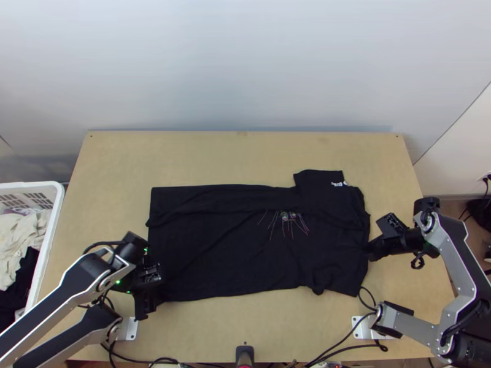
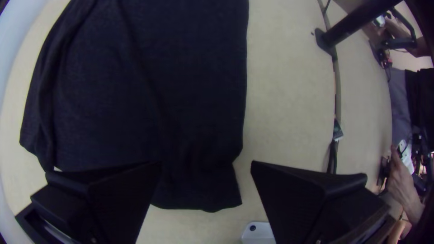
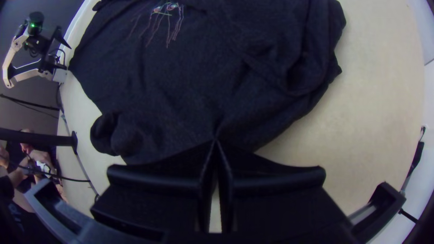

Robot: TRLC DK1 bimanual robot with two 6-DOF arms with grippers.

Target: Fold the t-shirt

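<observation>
While the t-shirt [image 1: 227, 257] lies mostly spread on the counter [image 1: 215, 334], long side across, the left claw [image 2: 205, 165] stands with its fingers apart around the near corner of the hem [image 2: 203, 199]. One finger overlaps the cloth; the other is over bare wood. The right claw [image 3: 216, 140] is together, clamped on the collar end; creases run in to its tips. Neckline or shoulder seam, cannot tell which.

Risks, as judged from here. Main one: the left claw closes too high or too far off the corner and pinches nothing, or only a thin lip that slips out once lifted. Cause would be the soft, slightly rumpled hem. Second: the two claws pull unevenly, so the shirt skews and the fold lands crooked. Third: the near sleeve [image 3: 108, 135] is bunched and could get trapped as a lump inside the fold. Similar worry along the far side, where a long ridge of cloth [image 1: 215, 199] runs from the hem towards the far sleeve [image 1: 316, 178]; dragging could deepen it. Too hard a tug at the collar end might slide the whole garment.

Containers: one white basket [image 1: 52, 230], slatted, beside the counter on the left arm's side. In it, a heap of pale cloth [image 1: 24, 239] and a dark piece [image 1: 24, 276], both loosely crumpled.
</observation>
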